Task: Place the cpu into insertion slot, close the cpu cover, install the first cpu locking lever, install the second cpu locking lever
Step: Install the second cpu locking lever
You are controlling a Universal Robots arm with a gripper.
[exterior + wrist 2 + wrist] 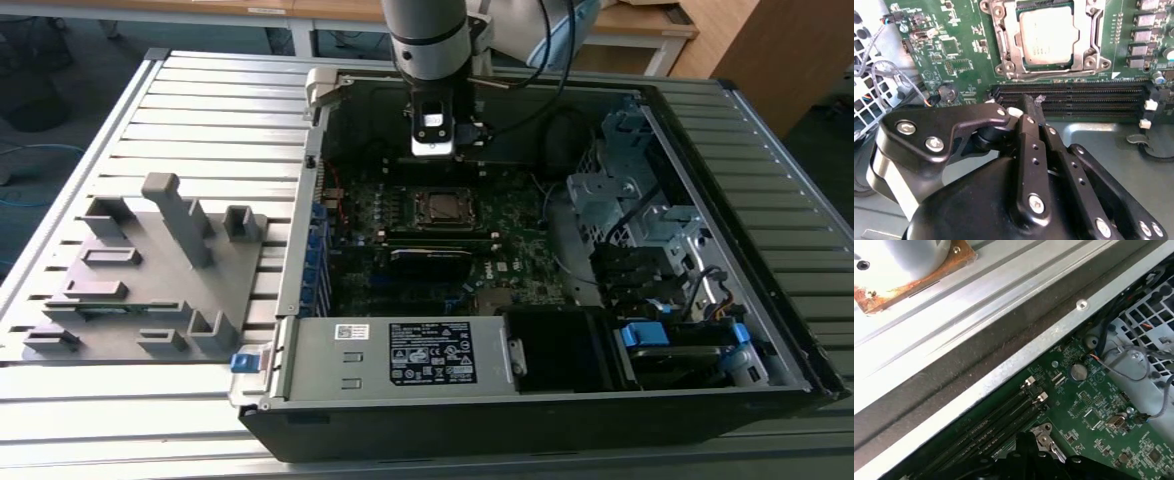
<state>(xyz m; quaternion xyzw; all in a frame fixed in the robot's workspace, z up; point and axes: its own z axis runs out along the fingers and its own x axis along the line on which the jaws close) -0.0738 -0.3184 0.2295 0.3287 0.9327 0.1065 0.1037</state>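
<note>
While the cpu (1046, 37) sits socketed, a slatted table (200, 110) lies beneath.

Exterior view, as I see it from my station: slatted metal table (214, 110) bearing an open computer case (507, 430); grey moulded fixture (147, 270) at the exterior view's left; labelled power supply (400, 352) lower centre; drive cage (621, 180) at right. Second wrist view: green motherboard (954, 55), long black memory slots (1074, 97). First wrist view: round coin cell (1078, 371)
</note>
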